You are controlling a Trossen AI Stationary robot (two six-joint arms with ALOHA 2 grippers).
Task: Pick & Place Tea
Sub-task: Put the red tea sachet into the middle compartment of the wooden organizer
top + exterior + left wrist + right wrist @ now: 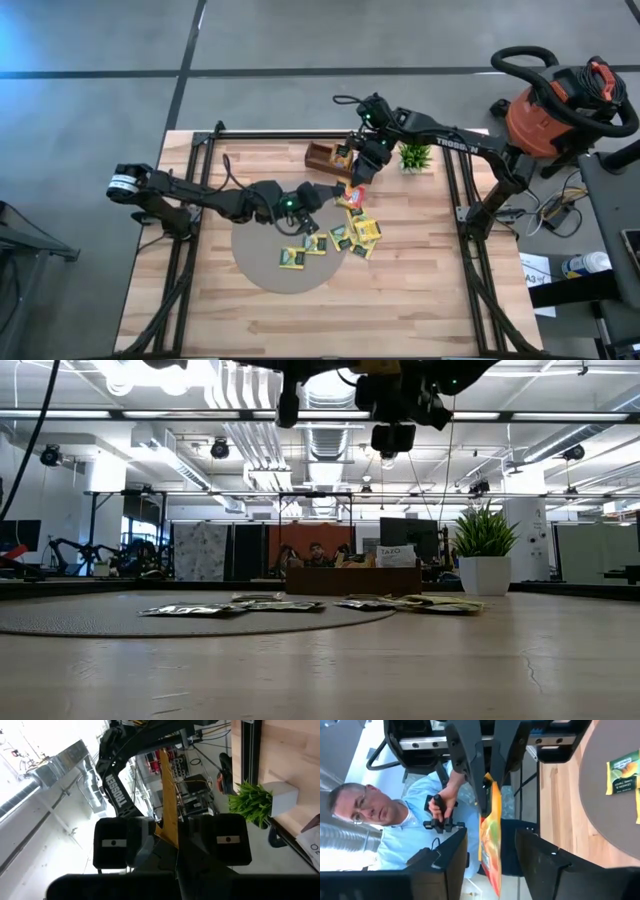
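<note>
We judge a handover in midair: our left gripper (318, 196) pinches an orange-red tea sachet (490, 837) edge-on, while the right gripper (492, 852) is closing around it. Next, the right must close before the left lets go, then carry toward the tray (323, 157).

The counter (400, 300) is seen to be of pale, matt wood planks, framed with dark metal rails. A grey, matt round mat (262, 262) is laid on it. The tea sachets (362, 233) are made of glossy printed paper, and the tray (323, 157) of brown wood.
</note>
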